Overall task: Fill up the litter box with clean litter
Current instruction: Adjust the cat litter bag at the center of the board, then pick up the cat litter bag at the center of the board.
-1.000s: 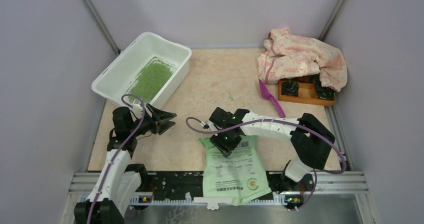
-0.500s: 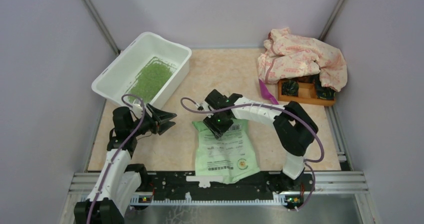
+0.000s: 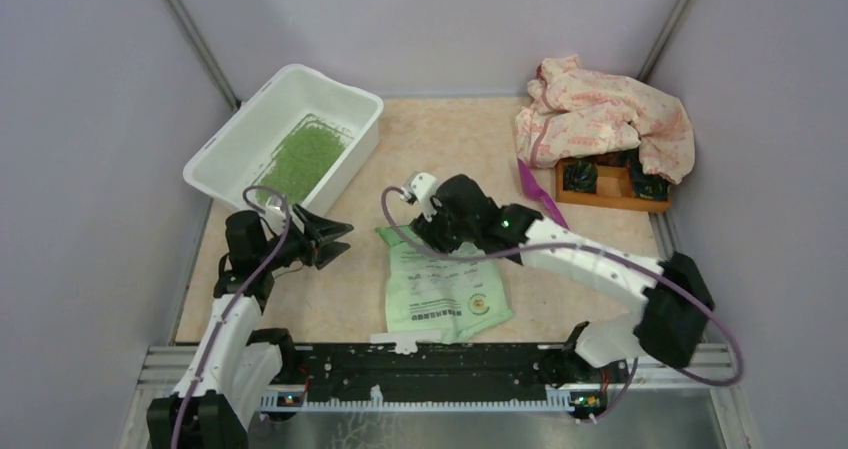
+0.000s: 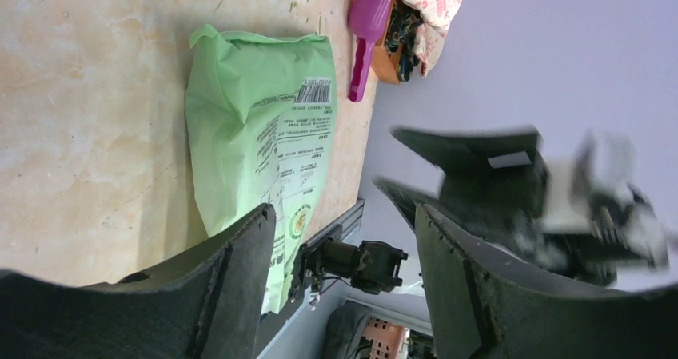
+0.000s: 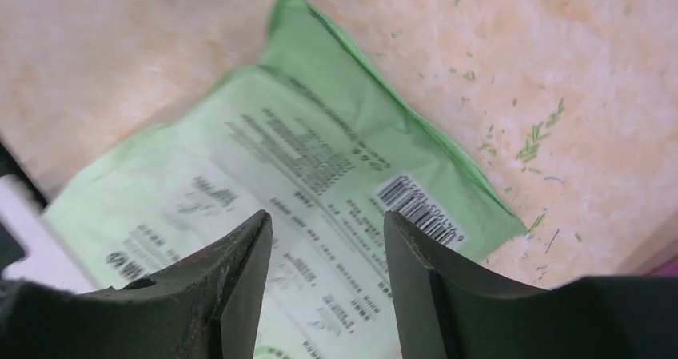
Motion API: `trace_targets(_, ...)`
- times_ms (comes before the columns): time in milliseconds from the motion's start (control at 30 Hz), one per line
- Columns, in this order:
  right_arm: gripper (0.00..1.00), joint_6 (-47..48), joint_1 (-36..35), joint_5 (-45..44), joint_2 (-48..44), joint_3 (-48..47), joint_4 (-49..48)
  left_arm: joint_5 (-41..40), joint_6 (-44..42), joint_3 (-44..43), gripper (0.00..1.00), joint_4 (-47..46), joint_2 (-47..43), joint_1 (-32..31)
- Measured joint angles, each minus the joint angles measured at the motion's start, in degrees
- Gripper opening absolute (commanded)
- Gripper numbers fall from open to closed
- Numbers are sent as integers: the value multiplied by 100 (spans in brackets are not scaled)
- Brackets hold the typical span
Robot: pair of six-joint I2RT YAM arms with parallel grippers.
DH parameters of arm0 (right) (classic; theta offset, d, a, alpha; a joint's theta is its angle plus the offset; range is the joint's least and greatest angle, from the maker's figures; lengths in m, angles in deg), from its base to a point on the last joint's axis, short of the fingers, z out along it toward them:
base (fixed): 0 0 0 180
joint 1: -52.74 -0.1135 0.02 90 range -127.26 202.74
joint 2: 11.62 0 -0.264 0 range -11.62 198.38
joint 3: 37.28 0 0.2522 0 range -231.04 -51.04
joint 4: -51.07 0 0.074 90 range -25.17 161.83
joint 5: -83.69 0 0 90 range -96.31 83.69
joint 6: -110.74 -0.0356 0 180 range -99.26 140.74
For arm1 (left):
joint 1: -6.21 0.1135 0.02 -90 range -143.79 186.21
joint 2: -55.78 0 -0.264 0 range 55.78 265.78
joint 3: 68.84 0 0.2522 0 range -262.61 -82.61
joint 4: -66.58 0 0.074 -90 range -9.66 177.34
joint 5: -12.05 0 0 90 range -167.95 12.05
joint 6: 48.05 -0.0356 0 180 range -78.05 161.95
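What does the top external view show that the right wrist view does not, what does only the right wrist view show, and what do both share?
Only the top external view: the litter box with clean litter in it, the left gripper, a purple scoop, and a patterned cloth partly over a wooden tray.
Only the right wrist view: a barcode close up and the right gripper with its jaws apart.
Both: the light green printed bag lying flat on the beige tabletop.

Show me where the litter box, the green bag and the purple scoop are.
litter box (image 3: 245,134): top view, its inner left wall.
green bag (image 3: 442,293): top view, its printed middle.
purple scoop (image 3: 543,202): top view, its handle.
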Motion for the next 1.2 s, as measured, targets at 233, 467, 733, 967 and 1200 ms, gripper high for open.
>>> trace_targets(233, 55, -540, -2240, -1252, -2214, 1641, -487, -4, -94, -98, 86, -7, 409, 7)
trace_targets(467, 56, -1362, -3467, -2524, -2074, 2581, -214, -9, -258, -367, 89, -151, 966, 7)
trace_targets(733, 57, -1751, -3775, -3554, -1281, 2500, -326, -164, -407, -879, 99, -85, 1685, -223)
trace_targets(967, 70, -2452, -3379, -3676, -2118, 2468, -192, -828, -767, -1429, 99, 260, 2391, -1589)
trace_targets(1200, 85, -4446, -2385, -3134, -3598, 2472, 435, -1434, -1130, -1429, 99, 1093, 2334, -2006)
